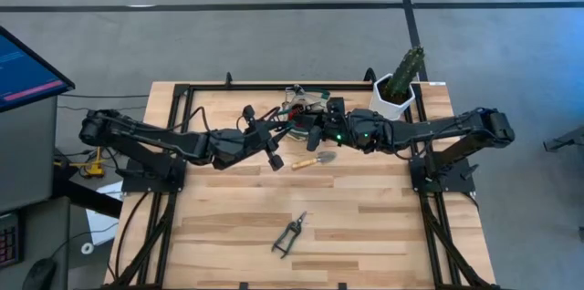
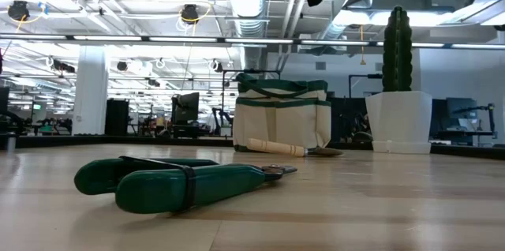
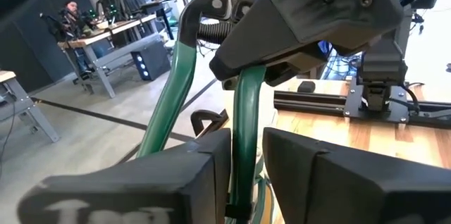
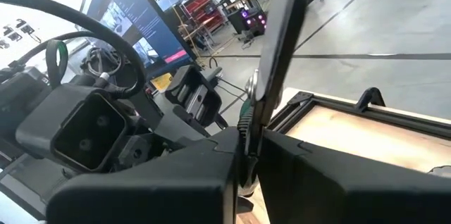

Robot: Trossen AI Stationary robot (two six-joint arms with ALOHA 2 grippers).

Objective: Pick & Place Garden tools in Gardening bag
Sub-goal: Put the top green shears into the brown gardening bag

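On the wooden bench (image 1: 365, 217), the bag (image 2: 282, 117) sits below both raised end effectors. Left end effector (image 3: 245, 160) straddles a green handle (image 3: 246, 125), slightly parted; right end effector (image 4: 248, 157) pinches a thin tool (image 4: 278, 48). Trowel (image 1: 313, 160) and shears (image 1: 290, 235) remain out.

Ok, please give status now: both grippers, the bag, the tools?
Left gripper open around green pruner handle. Right gripper shut on thin dark tool over gardening bag. Trowel, pruning shears on table.
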